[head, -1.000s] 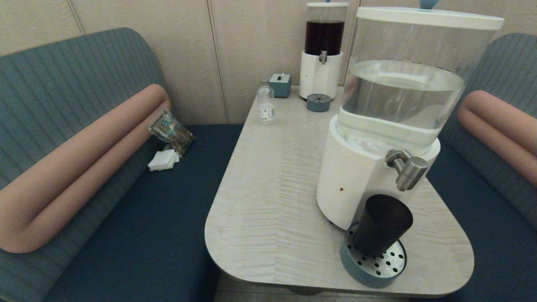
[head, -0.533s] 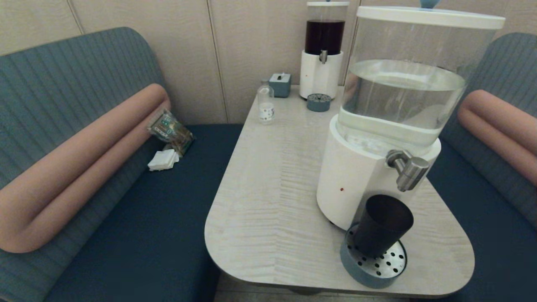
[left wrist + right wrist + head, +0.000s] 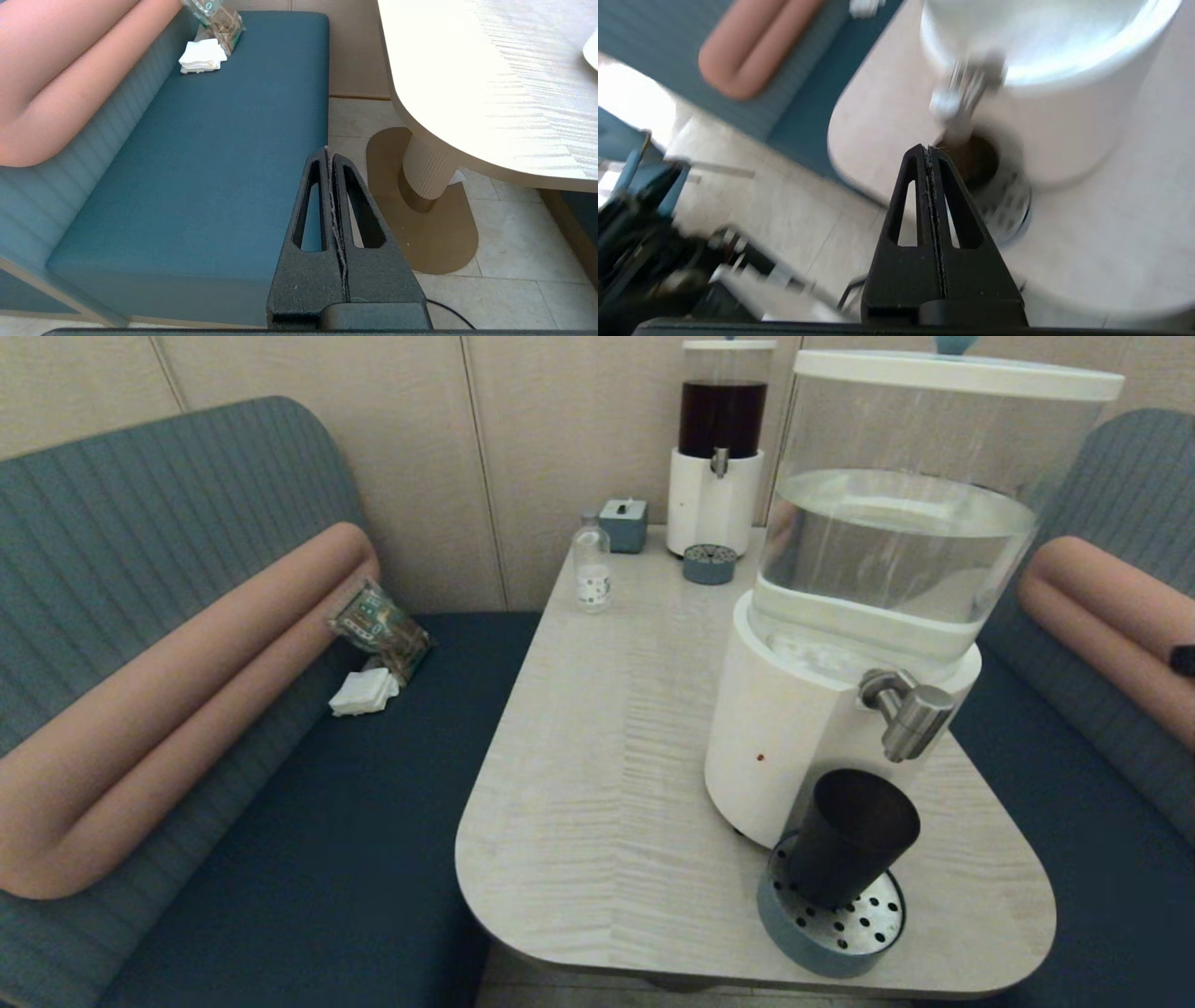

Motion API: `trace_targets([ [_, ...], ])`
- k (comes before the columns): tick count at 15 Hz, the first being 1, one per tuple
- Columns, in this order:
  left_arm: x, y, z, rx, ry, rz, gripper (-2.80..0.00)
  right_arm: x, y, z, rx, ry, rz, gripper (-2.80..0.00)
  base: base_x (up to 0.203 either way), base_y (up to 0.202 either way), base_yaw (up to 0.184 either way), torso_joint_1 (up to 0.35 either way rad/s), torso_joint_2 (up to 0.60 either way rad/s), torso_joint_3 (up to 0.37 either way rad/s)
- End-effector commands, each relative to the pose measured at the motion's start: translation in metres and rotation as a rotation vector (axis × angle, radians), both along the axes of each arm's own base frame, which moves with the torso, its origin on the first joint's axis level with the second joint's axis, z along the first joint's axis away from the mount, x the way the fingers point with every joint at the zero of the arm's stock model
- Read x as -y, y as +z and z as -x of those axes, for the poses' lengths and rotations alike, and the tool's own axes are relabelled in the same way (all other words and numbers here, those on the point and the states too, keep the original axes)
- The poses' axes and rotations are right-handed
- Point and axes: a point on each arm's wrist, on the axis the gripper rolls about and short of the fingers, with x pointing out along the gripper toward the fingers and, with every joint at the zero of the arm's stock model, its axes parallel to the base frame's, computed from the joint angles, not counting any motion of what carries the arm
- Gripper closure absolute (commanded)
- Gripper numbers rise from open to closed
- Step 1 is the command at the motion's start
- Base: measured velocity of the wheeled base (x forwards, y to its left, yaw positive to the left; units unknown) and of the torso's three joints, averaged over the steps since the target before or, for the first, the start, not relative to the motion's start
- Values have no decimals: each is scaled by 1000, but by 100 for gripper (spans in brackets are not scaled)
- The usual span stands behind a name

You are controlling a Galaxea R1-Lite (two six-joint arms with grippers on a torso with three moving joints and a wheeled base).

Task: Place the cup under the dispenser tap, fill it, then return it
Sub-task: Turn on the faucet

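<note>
The pale wood-grain table (image 3: 607, 784) stands between blue upholstered benches, with the large white-based dispenser (image 3: 784, 747) as the reference point. Nearest its front, the round perforated drip tray (image 3: 845, 924) carries the small dark tapered plastic cup (image 3: 850, 840), upright beneath the stubby brushed-steel dispenser tap (image 3: 907, 711). The right gripper (image 3: 928, 151), fingers pressed together, hangs off the table edge facing that tap. Judgement: it should press the tap squarely, without nudging the cup, and watch the fill level. The left gripper (image 3: 329, 154), fingers likewise together, is parked low beside the bench. Beyond the dispenser stand a small clear bottle (image 3: 591, 565) and a dark-liquid dispenser (image 3: 719, 448).
</note>
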Motion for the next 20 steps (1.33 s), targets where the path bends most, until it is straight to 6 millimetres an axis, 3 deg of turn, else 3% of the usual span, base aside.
trace_targets([
  [1,0,0,0,0,1,1,0,1,-2,-22,2,-19,7,0,0,0,0,0,0,0],
  [4,0,0,0,-1,1,1,0,0,-12,-55,-23,-15,48,0,0,0,0,0,0,0],
  [8,0,0,0,1,1,1,0,-6,-27,-82,-62,-39,157,0,0,0,0,0,0,0],
  [13,0,0,0,1,1,1,0,-23,-37,-98,-103,-47,220,0,0,0,0,0,0,0],
  [20,0,0,0,1,1,1,0,-31,-42,-113,-104,-23,216,0,0,0,0,0,0,0],
])
